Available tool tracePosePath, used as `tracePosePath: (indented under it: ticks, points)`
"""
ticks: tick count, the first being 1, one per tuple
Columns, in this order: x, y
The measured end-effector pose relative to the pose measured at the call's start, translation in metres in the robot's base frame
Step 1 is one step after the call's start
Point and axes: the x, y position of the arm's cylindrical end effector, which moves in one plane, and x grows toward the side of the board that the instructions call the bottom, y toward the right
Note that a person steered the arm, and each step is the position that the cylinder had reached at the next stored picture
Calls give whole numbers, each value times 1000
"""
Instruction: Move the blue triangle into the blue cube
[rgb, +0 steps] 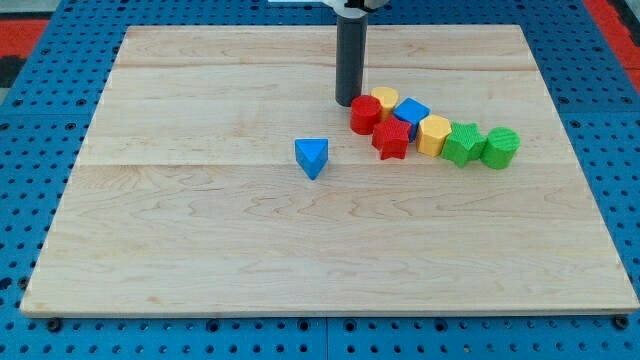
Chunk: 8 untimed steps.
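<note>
The blue triangle (312, 157) lies alone near the middle of the wooden board (200, 250). The blue cube (411, 113) sits in a cluster at the view's upper right, between a yellow block (385, 100) and a second yellow block (434, 134). My tip (347, 102) rests on the board just left of the red cylinder (364, 115), above and to the right of the blue triangle. The tip is apart from the triangle.
A red star-shaped block (391, 139) sits below the blue cube. A green star-shaped block (462, 144) and a green cylinder (500, 147) end the row on the right. Blue pegboard (30, 200) surrounds the board.
</note>
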Motion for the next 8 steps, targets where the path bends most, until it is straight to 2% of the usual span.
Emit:
tracePosePath:
  ticks: [2, 4, 5, 6, 7, 8]
  points:
    - [11, 68]
    - [-63, 37]
    - [-28, 72]
    - [-15, 57]
    - [-24, 51]
    - [-27, -54]
